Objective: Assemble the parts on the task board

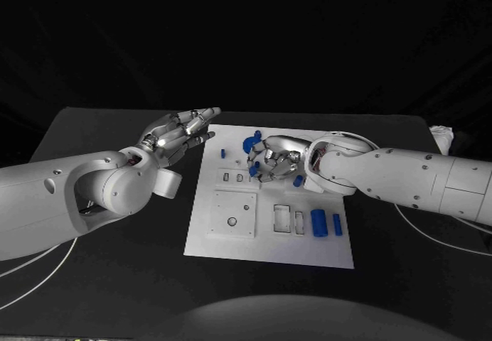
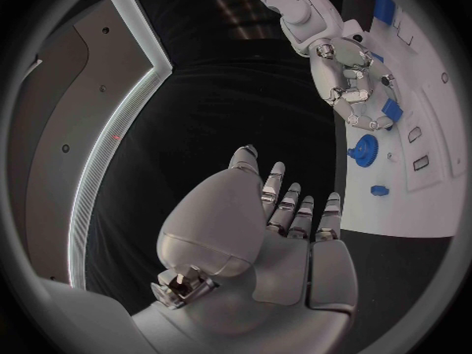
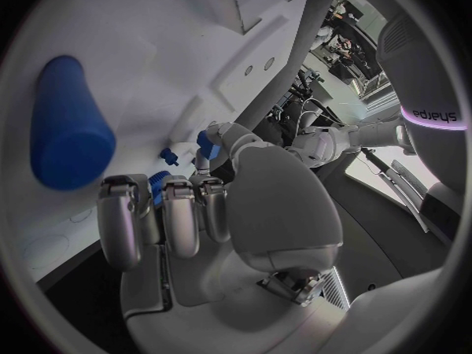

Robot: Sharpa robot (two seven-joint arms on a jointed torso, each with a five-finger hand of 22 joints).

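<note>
The white task board [image 1: 269,245] lies mid-table. My right hand [image 1: 275,158] hovers low over its far part with fingers curled, pinching a small blue part [image 1: 254,170] at its fingertips; the left wrist view shows that hand [image 2: 349,79] and part [image 2: 392,108] too. A blue gear [image 1: 251,144] and a small blue peg [image 1: 224,152] sit just beyond. My left hand [image 1: 185,131] floats above the table off the board's far left corner, fingers stretched out and holding nothing [image 2: 266,236].
A blue cylinder [image 1: 319,222] and a slimmer blue piece [image 1: 338,224] lie on the board's right side, with another short blue piece [image 1: 298,180] by my right wrist. Rectangular recesses [image 1: 282,217] mark the board's middle. Cables trail over the table at right [image 1: 431,234].
</note>
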